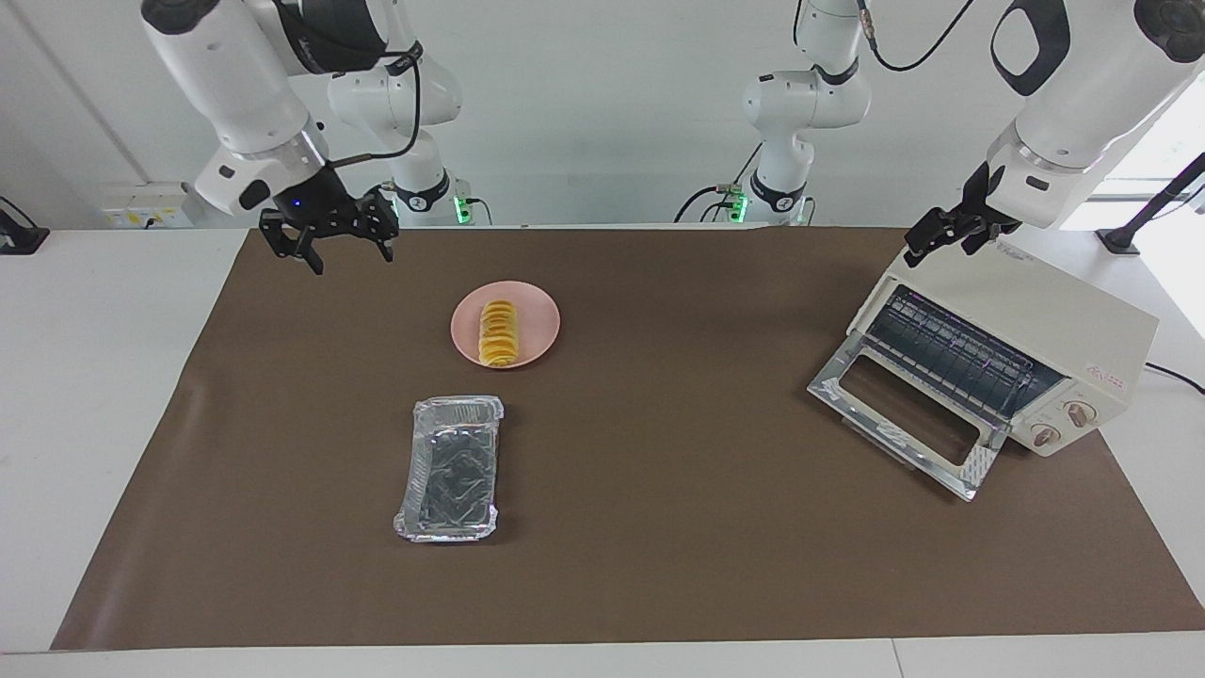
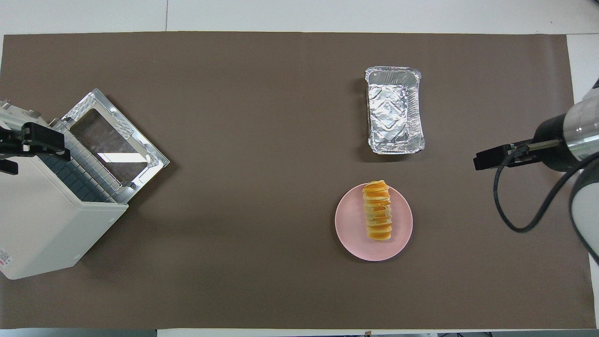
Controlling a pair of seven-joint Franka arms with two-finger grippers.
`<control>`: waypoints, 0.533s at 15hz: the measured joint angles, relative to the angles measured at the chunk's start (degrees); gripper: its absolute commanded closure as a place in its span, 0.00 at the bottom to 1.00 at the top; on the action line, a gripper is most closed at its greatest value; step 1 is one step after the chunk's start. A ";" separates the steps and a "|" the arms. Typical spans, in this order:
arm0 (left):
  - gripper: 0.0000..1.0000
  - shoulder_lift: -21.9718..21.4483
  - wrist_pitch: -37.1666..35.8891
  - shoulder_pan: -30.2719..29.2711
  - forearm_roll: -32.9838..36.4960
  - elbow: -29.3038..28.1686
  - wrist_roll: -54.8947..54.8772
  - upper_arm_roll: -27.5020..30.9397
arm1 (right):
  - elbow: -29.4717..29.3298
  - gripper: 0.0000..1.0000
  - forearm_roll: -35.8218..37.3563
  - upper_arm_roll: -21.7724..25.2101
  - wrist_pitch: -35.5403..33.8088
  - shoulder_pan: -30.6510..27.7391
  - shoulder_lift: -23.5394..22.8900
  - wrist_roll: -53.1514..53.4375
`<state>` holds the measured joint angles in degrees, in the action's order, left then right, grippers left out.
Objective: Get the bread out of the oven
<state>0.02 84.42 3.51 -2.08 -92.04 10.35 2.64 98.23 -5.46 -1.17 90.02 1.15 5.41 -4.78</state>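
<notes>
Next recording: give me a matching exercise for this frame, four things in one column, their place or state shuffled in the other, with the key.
Things:
1. bread
2. oven
3. foil tray
4. left gripper

States:
A. door dropped open, rack bare
B. lying empty on the mat
C. resting on the pink plate
D. up over the oven's top

Pairs: 1-C, 2-A, 3-B, 4-D
</notes>
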 measured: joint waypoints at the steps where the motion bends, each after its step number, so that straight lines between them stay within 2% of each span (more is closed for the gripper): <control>1: 0.00 0.00 0.00 0.00 0.00 0.00 0.00 0.00 | -2.09 0.00 0.00 0.03 -3.20 -0.32 -0.02 0.00; 4: 0.00 0.00 0.00 0.00 0.00 0.00 0.00 0.00 | -6.14 0.00 1.02 0.03 -9.29 -0.94 -0.23 0.00; 8: 0.00 0.00 0.00 0.00 0.00 0.00 0.00 0.00 | -6.58 0.00 4.08 -0.03 -10.00 -0.99 -1.19 0.00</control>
<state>0.02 84.42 3.51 -2.08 -92.04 10.35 2.64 91.65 -1.38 -1.19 80.01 0.16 4.23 -4.78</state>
